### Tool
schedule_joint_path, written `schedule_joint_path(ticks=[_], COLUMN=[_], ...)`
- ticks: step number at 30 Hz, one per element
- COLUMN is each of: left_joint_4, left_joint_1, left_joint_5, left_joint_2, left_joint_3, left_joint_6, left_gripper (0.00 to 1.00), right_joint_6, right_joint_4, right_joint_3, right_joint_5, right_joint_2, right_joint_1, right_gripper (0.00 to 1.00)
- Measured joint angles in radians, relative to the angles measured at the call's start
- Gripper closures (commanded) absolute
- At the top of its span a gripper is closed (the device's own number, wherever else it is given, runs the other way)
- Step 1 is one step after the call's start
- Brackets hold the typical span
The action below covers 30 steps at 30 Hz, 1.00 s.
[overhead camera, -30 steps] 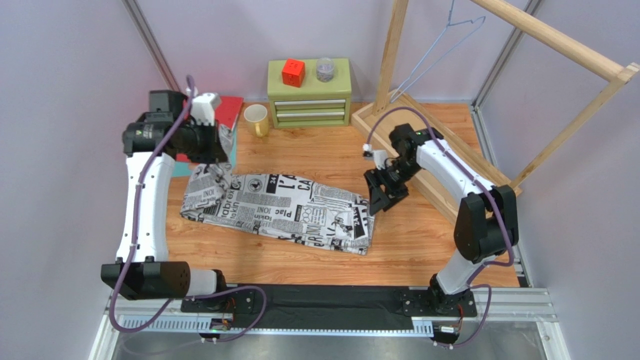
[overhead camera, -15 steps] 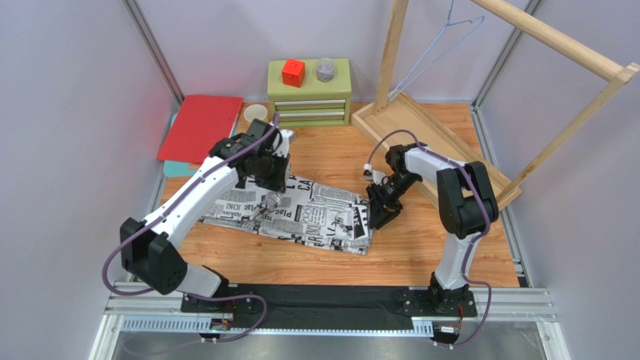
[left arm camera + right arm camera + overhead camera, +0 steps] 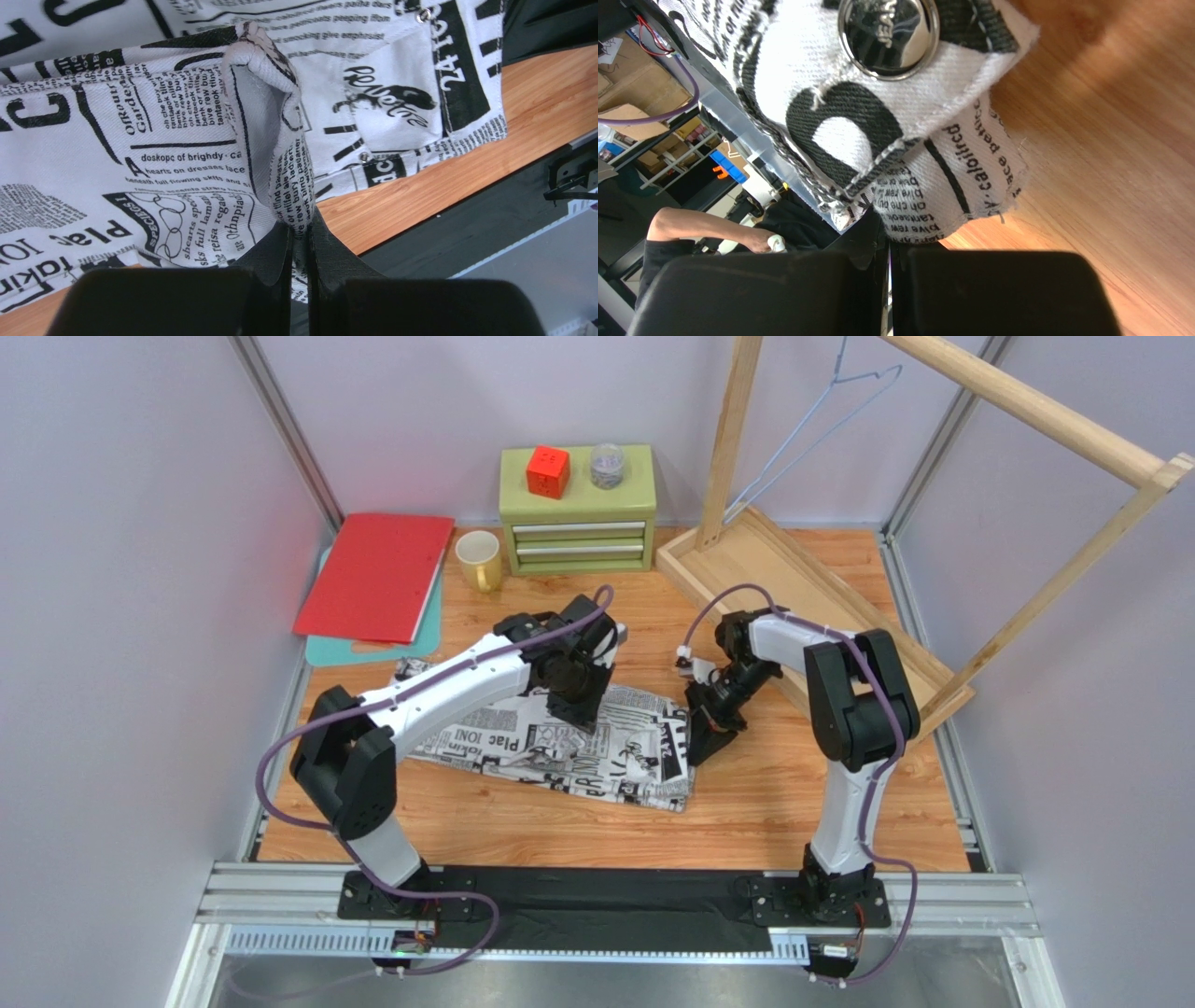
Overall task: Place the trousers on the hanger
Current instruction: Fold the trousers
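The newspaper-print trousers (image 3: pixel 634 751) lie across the wooden table, partly folded over themselves. My left gripper (image 3: pixel 577 706) is over their middle, shut on a raised fold of the cloth (image 3: pixel 281 161); the pinch shows at the left gripper (image 3: pixel 300 234) in the left wrist view. My right gripper (image 3: pixel 697 744) is at the right end, shut on the waistband edge (image 3: pixel 934 189) just below a metal button (image 3: pixel 887 33); the right gripper (image 3: pixel 889 245) has cloth bulging over its tips. The pale wire hanger (image 3: pixel 825 417) hangs from the wooden rack at the back right, away from both grippers.
A wooden rack frame (image 3: pixel 1045 423) with a tray-like base (image 3: pixel 786 574) stands at the right. At the back are a green drawer chest (image 3: pixel 577 529) with a red cube (image 3: pixel 547 472) and a jar (image 3: pixel 606 465), a yellow mug (image 3: pixel 478 560) and a red folder (image 3: pixel 375 574).
My left arm swept from the trousers' far-left end to their middle, dragging the leg cloth over itself. My right gripper closed on the waistband edge.
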State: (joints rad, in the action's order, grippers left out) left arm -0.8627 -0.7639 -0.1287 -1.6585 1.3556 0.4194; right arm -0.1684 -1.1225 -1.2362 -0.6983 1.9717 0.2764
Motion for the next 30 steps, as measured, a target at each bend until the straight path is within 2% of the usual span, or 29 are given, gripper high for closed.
schedule_joint_path(ticks=[7, 17, 19, 22, 23, 25, 26, 28, 29, 30], left_joint_4=[0.023, 0.044, 0.044, 0.046, 0.046, 0.047, 0.052, 0.055, 0.056, 0.058], left_joint_1=[-0.088, -0.123, -0.127, -0.137, -0.139, -0.143, -0.144, -0.145, -0.145, -0.145], left_joint_5=[-0.010, -0.060, -0.065, -0.068, -0.071, -0.082, -0.089, -0.110, -0.119, -0.126], left_joint_2=[-0.078, -0.234, -0.264, -0.291, -0.295, -0.306, -0.308, -0.307, -0.302, -0.292], left_joint_3=[0.083, 0.211, 0.223, 0.232, 0.232, 0.241, 0.244, 0.244, 0.243, 0.240], left_joint_6=[0.062, 0.135, 0.143, 0.153, 0.157, 0.163, 0.164, 0.154, 0.139, 0.122], left_gripper=[0.90, 0.86, 0.82, 0.64, 0.54, 0.48, 0.37, 0.29, 0.18, 0.16], right_joint_6=[0.003, 0.007, 0.007, 0.007, 0.007, 0.007, 0.006, 0.003, -0.003, -0.014], right_joint_4=[0.006, 0.010, 0.011, 0.010, 0.010, 0.010, 0.010, 0.006, 0.001, -0.005], right_joint_3=[0.000, 0.000, 0.000, 0.000, 0.000, 0.000, 0.000, 0.000, -0.001, -0.001], right_joint_5=[-0.002, -0.009, -0.010, -0.010, -0.010, -0.008, -0.006, 0.003, 0.011, 0.026], right_joint_2=[0.004, 0.005, 0.005, 0.006, 0.006, 0.005, 0.005, 0.005, 0.003, -0.004], right_joint_1=[0.010, 0.011, 0.011, 0.011, 0.011, 0.010, 0.006, -0.001, -0.008, -0.018], right_gripper=[1.00, 1.00, 1.00, 0.99, 0.99, 0.96, 0.95, 0.92, 0.91, 0.87])
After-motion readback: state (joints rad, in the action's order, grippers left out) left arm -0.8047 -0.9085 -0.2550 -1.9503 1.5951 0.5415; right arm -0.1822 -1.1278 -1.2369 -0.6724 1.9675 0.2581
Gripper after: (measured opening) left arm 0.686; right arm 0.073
